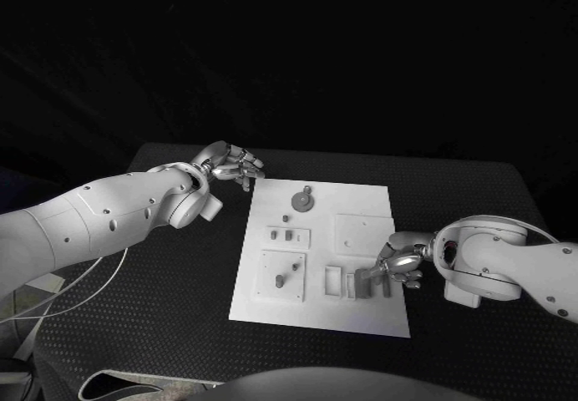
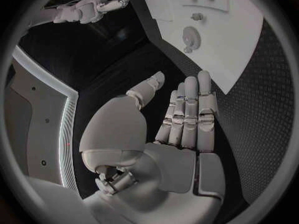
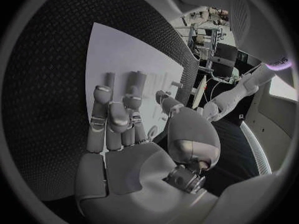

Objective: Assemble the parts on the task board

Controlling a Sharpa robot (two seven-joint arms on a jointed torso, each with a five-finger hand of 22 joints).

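Left hand (image 1: 229, 167) hovers off the far left corner of the task board (image 1: 362, 209) in the head view, fingers loosely apart, holding nothing. Right hand (image 1: 401, 266) sits over the board's right edge, fingertips near the grey parts (image 1: 349, 282); whether it pinches one I cannot tell. On the black bench (image 1: 482, 200) the board lies centred.

Left wrist view: fingers (image 2: 190, 112) straight and empty, the board (image 2: 243, 50) well beyond them.

Right wrist view: fingers (image 3: 112, 119) extend over the board (image 3: 124, 55).
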